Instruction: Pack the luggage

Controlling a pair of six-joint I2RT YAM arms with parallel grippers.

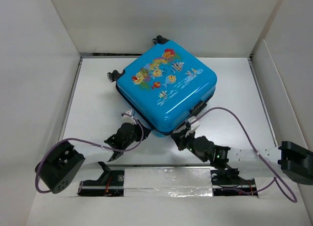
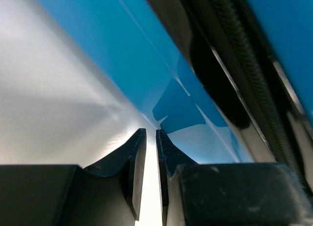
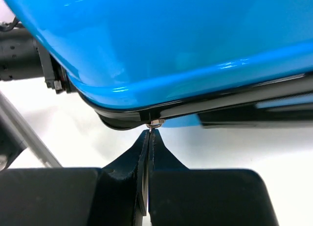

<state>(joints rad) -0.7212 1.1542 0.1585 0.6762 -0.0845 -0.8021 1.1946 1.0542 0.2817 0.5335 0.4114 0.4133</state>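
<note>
At the near seam of the case, the right gripper (image 3: 149,134) is pressing its jaws fully together, tips touching a small silver zipper tab (image 3: 155,122); whether it is actually pinching the tab I cannot tell. The left gripper (image 2: 151,133) is showing only a sliver of gap and holding nothing, just beside the zipper track (image 2: 244,64). The one blue suitcase (image 1: 166,84) is lying flat, lid up, mid-table (image 1: 93,118), with two wheels (image 1: 113,75) showing. Its glossy hard shell is looking stiff, slippery, too broad to pinch and probably light, so the tab is likely offering the best hold.
</note>
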